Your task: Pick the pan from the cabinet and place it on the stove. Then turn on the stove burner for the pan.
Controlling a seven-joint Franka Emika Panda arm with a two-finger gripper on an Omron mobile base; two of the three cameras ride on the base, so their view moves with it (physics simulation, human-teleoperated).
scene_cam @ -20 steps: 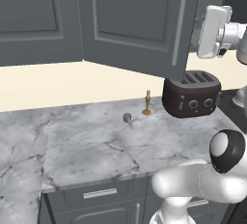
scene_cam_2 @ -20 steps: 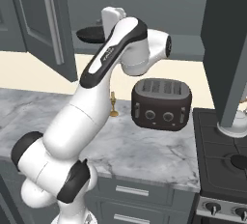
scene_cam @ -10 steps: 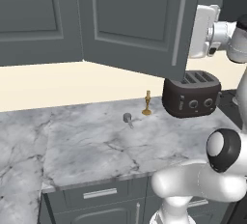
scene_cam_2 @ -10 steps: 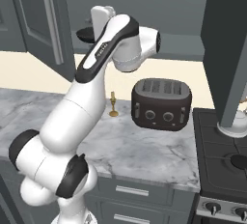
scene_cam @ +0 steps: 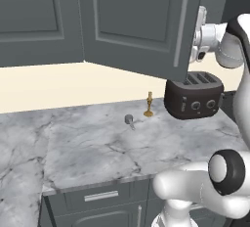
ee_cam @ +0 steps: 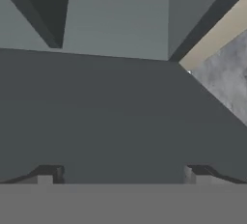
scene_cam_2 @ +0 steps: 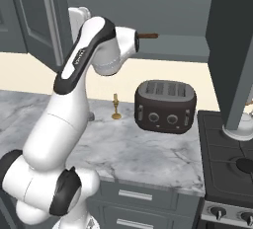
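At upper right of the left base view, the hand sits behind the open cabinet door, fingers spread and grasping nothing (right base view alone shows the pan handle and stove).

Even, flat rendered light with no glare, no visible shadow under the toaster on the marble counter, cabinet door evenly dull grey, base views crisp (edges undistorted), hand view dim, perhaps slightly blurred, dark surfaces close up.
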